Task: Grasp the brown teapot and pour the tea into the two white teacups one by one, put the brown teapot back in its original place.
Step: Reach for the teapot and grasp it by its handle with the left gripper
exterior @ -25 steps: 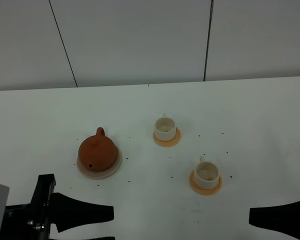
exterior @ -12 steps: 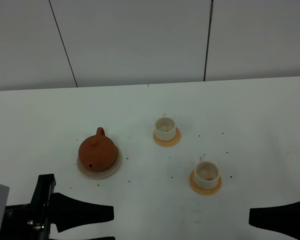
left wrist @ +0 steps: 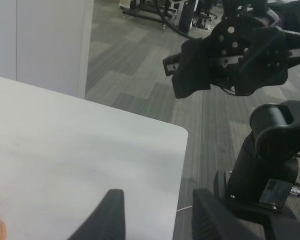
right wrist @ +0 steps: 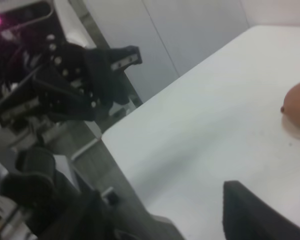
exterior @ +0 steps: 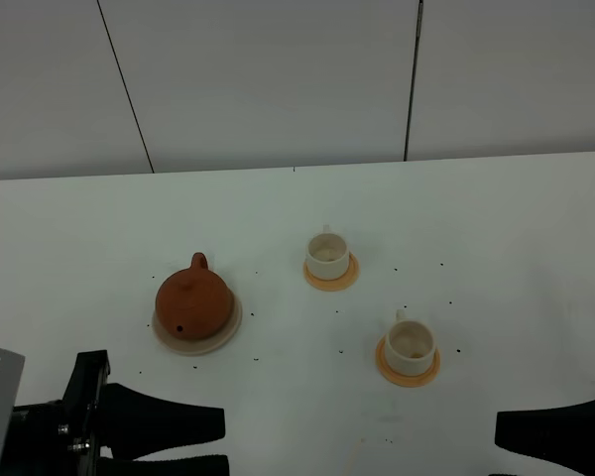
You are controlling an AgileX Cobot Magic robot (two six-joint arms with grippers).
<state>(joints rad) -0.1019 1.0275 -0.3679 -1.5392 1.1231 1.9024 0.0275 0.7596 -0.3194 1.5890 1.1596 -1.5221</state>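
**A:** Anyone watching the tea rig? Where's the pot?

**B:** Standing right here. The brown teapot [exterior: 192, 302] sits upright on its beige coaster [exterior: 200, 347], left side of the white worktop [exterior: 496, 238]. Its handle is at 12 o'clock and its spout at about 7.

**A:** And the cups?

**B:** Two white teacups, each on an orange coaster. The far cup [exterior: 328, 256] is at roughly 2 o'clock from the pot. The near cup [exterior: 411, 341] is at about 4 o'clock, well apart from the pot.

**A:** Arms doing anything?

**B:** The left gripper [exterior: 222, 441] hangs at the pot's 6 o'clock by the worktop's front edge, fingers spread with nothing between them. The right gripper [exterior: 504, 448] is at the near cup's 4 o'clock, also released and empty. Neither touches anything.
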